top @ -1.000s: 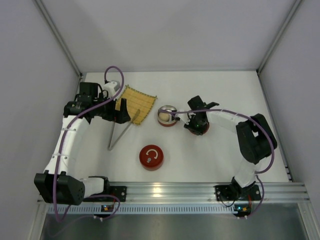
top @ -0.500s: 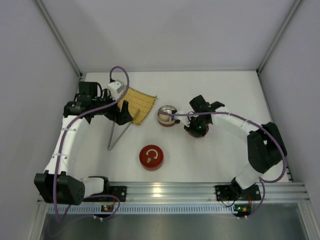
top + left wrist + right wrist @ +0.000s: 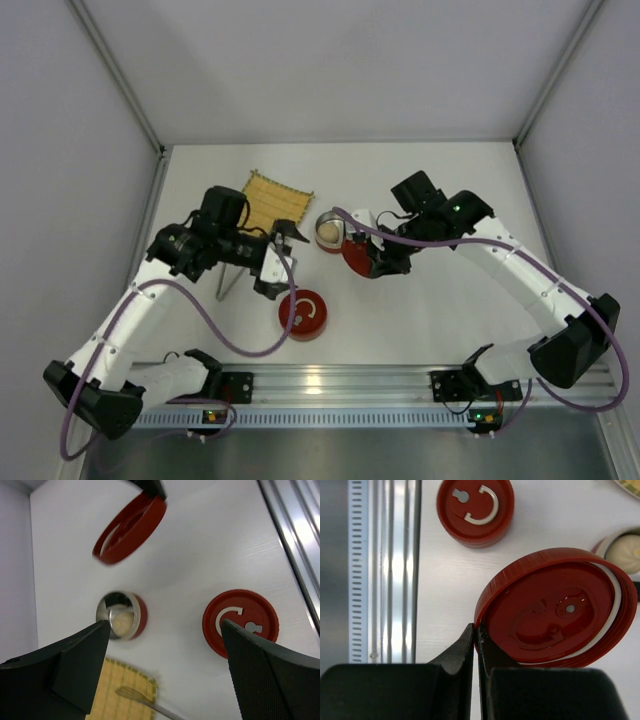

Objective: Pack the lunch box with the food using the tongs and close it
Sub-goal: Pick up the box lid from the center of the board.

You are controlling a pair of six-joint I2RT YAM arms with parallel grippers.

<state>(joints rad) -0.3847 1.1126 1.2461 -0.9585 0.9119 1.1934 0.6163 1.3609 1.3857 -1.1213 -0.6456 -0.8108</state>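
Tongs lie left of the wide-open left end effector, seemingly slanting off the mat toward near-left; right end effector clamps a red lid.

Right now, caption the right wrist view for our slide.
Right fingers pinch a red lid by its rim, near another red lid.
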